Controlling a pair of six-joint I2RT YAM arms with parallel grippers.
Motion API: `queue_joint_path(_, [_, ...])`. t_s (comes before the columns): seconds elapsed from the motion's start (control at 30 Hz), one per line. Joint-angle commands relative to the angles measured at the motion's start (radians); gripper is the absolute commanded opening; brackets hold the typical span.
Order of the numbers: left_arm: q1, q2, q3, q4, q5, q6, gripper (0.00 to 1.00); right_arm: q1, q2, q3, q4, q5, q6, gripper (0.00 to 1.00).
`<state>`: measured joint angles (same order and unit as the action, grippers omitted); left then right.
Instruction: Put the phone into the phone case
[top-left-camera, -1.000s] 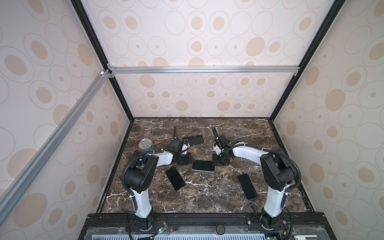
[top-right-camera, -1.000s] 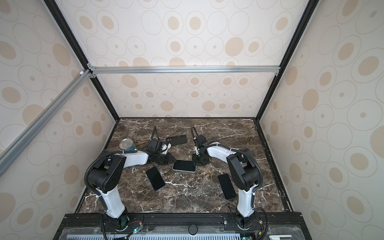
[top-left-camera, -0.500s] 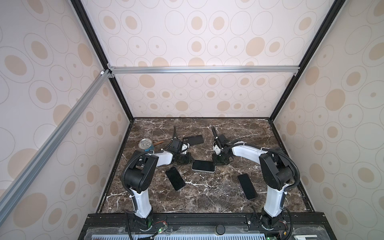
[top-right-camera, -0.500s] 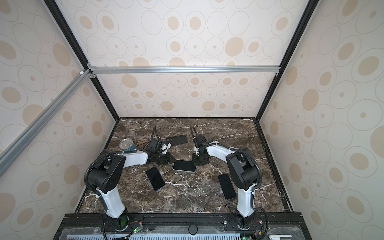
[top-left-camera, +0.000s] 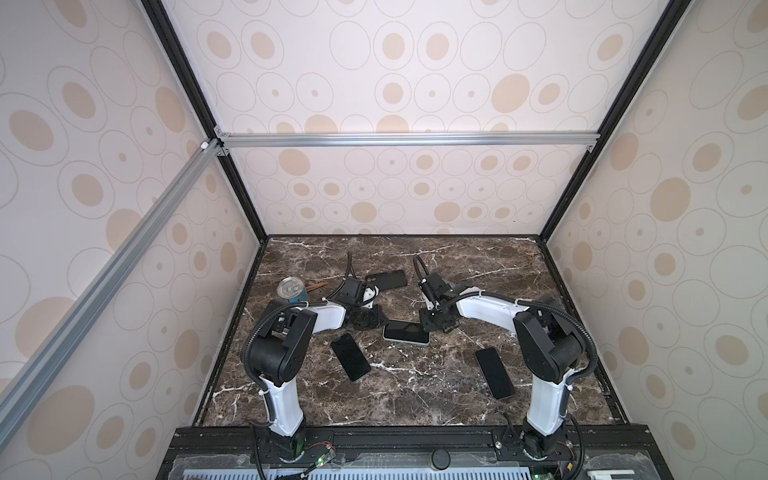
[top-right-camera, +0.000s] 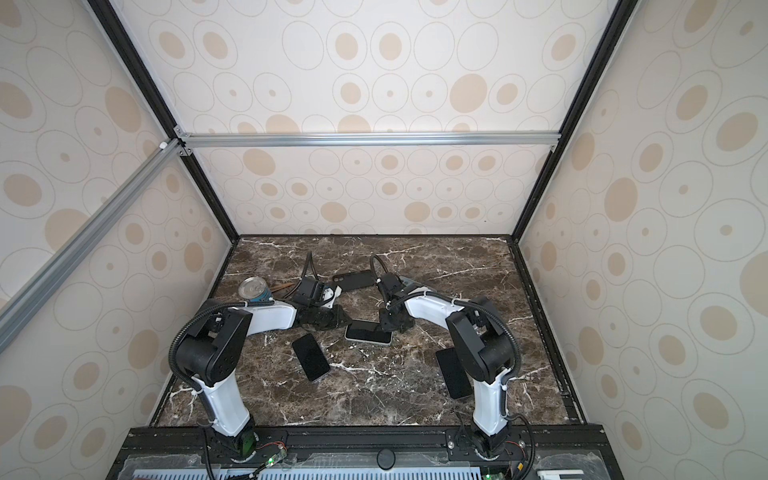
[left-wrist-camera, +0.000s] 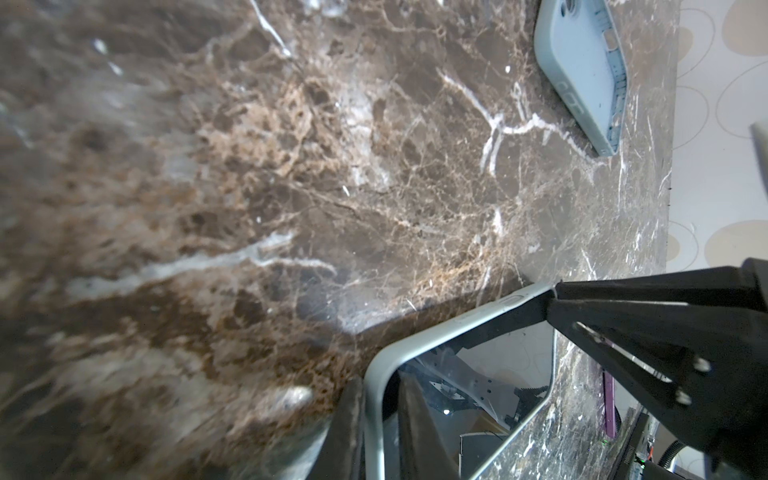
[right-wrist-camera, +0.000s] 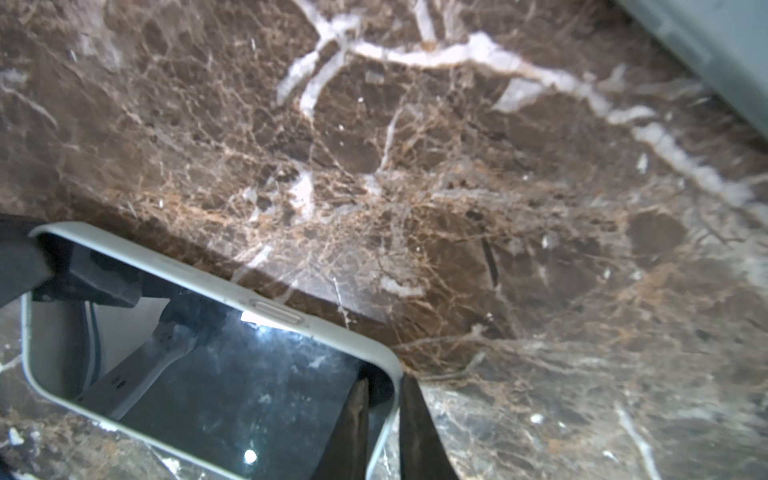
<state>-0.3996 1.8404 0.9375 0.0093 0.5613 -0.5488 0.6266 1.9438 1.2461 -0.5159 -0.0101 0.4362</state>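
Both my left gripper (left-wrist-camera: 380, 395) and right gripper (right-wrist-camera: 382, 399) just squeezed a touch tighter on the pale green rubbery phone case (right-wrist-camera: 166, 266), glossy black phone (right-wrist-camera: 249, 374) hasn't budged inside, so probably nearly seated.

Both top views bury the fingertips of the left gripper (top-left-camera: 371, 323) and the right gripper (top-left-camera: 432, 326) under their own housings, too small to read. In the left wrist view the phone (left-wrist-camera: 490, 374) in its pale case (left-wrist-camera: 469, 319) runs out of frame behind the left jaws. Its corner farthest ahead of them sits under the right gripper. The marble table (left-wrist-camera: 124, 291) outside those jaws is smeared with blur. A thin purple strip (left-wrist-camera: 609, 401) beyond the right gripper cannot be identified. The grey-blue case (left-wrist-camera: 582, 70), well ahead of the left jaws, is clipped by the frame edge; the right wrist view shows only a blurred corner of it. Well behind the right jaws, the right arm (top-right-camera: 478, 349) hides part of a black phone (top-right-camera: 453, 376).
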Motion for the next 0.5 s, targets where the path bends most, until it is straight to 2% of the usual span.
queue_joint_path(0.0, [-0.004,0.013,0.015,-0.011,0.003,0.012,0.17,0.050,0.260,-0.141,-0.066,0.041,-0.008,0.16])
queue_joint_path(0.2, [-0.004,-0.019,0.020,-0.015,-0.021,0.021,0.17,0.079,0.193,-0.070,-0.162,0.095,-0.052,0.17])
queue_joint_path(0.37, [-0.002,-0.136,0.017,-0.023,-0.081,0.056,0.20,0.085,0.100,0.045,-0.215,0.100,-0.139,0.21])
queue_joint_path(0.47, [0.005,-0.229,0.028,-0.042,-0.159,0.097,0.21,0.084,0.073,0.163,-0.259,0.138,-0.201,0.22])
